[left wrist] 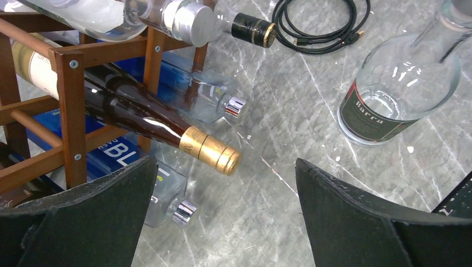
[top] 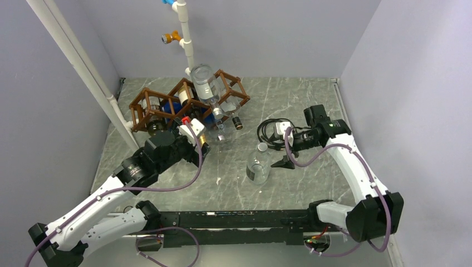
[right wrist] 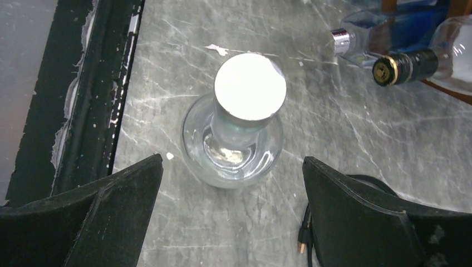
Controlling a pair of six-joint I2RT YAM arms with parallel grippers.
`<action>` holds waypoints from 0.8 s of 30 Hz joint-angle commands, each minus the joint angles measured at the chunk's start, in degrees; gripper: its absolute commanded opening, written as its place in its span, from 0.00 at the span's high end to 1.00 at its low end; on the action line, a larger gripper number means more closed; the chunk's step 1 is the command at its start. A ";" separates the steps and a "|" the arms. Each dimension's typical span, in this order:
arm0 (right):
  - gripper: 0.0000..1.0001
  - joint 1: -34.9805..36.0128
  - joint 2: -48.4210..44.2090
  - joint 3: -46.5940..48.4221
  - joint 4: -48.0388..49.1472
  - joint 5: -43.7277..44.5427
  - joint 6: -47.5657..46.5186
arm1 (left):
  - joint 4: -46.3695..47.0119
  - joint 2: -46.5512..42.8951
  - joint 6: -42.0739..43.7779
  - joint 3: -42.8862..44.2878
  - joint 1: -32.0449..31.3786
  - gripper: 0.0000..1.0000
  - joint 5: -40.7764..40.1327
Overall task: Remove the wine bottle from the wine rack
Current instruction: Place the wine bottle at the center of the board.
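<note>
Wine bottle (left wrist: 133, 108), gold foil neck, lies in wine rack (left wrist: 69, 111), frame left. Left gripper (left wrist: 225, 167) & right gripper (right wrist: 232, 161) wide open, empty.

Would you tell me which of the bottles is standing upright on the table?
The clear dark-labelled bottle, standing off the wine rack; the rest lie sideways.
</note>
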 commanded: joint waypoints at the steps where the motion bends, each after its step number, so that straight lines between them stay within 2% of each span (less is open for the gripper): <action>1: 0.01 3.02 2.85 4.47 -0.36 -0.29 -0.04 | 1.03 -0.58 1.98 -0.01 0.09 0.00 -2.84; 11: 0.03 10.51 7.39 6.52 4.47 1.55 6.11 | 1.06 -1.28 1.86 -0.48 0.54 0.01 -3.30; 24: 0.22 13.52 7.29 3.20 11.21 3.14 10.09 | 1.07 -0.99 1.59 -0.38 1.34 0.01 -2.88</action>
